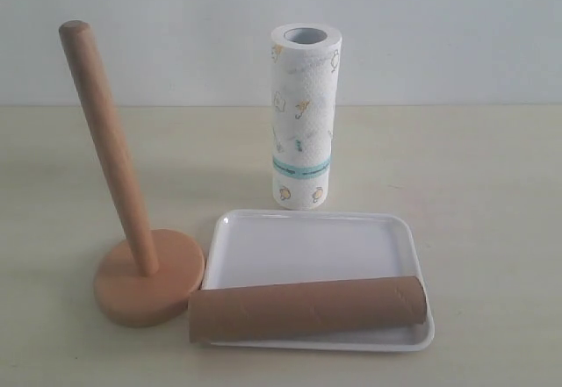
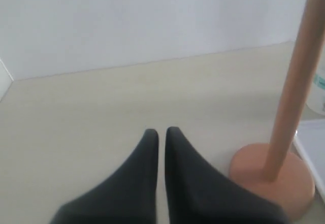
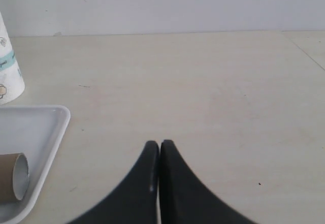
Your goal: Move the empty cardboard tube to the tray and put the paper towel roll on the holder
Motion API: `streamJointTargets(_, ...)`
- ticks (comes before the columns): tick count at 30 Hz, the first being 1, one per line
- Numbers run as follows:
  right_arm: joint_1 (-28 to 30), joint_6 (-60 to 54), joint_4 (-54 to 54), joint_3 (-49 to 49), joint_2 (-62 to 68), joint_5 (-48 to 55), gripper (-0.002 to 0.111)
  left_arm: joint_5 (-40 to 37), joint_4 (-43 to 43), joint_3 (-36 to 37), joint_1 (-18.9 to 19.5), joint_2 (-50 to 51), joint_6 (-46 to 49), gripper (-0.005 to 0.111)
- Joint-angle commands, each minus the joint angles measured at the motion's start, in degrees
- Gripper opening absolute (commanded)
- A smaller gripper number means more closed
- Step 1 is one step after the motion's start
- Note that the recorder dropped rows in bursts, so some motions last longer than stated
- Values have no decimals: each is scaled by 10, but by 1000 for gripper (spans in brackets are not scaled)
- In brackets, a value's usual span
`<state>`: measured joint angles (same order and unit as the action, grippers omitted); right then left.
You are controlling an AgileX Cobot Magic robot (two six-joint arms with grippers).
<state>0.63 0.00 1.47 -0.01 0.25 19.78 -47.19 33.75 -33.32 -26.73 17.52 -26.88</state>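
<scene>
- the empty cardboard tube [image 1: 307,310] is seen lying on its side along the near edge of the tray [image 1: 307,245]. its left end juts past the tray's left rim, close to the base of the holder [image 1: 147,283]. whether the two touch cannot be told.
- the paper towel roll [image 1: 303,115] is stood upright on the table [image 1: 492,185] just behind the tray, with its teal band near the lower end, apart from the holder.
- the holder is set on the table left of the tray, its disc base flat. its rod is shown leaning leftwards in the exterior view.
- the left gripper [image 2: 161,131] is shown closed with nothing gripped, held over the table beside the holder.
- the right gripper [image 3: 160,144] is shown closed with nothing gripped, held over the table beside the tray's short end, where the tube's open end is seen.
</scene>
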Motion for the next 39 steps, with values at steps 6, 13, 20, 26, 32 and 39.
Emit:
streamJointTargets(6,-1,0,-3,0,-2,-7,0,241,-168,188,212,-138,-6,4)
streamJointTargets(13,-1,0,-3,0,-2,-7,0,238,-238,207,245,-175,-5,4)
streamJointTargets(20,-1,0,-3,0,-2,-7,0,237,-260,228,245,-175,200,4)
streamJointTargets(26,-1,0,-3,0,-2,-7,0,301,-358,333,245,-175,289,4)
streamJointTargets(32,-1,0,-3,0,-2,-7,0,300,-373,333,245,-175,291,4)
streamJointTargets(39,-1,0,-3,0,-2,-7,0,300,-368,333,245,-175,295,4)
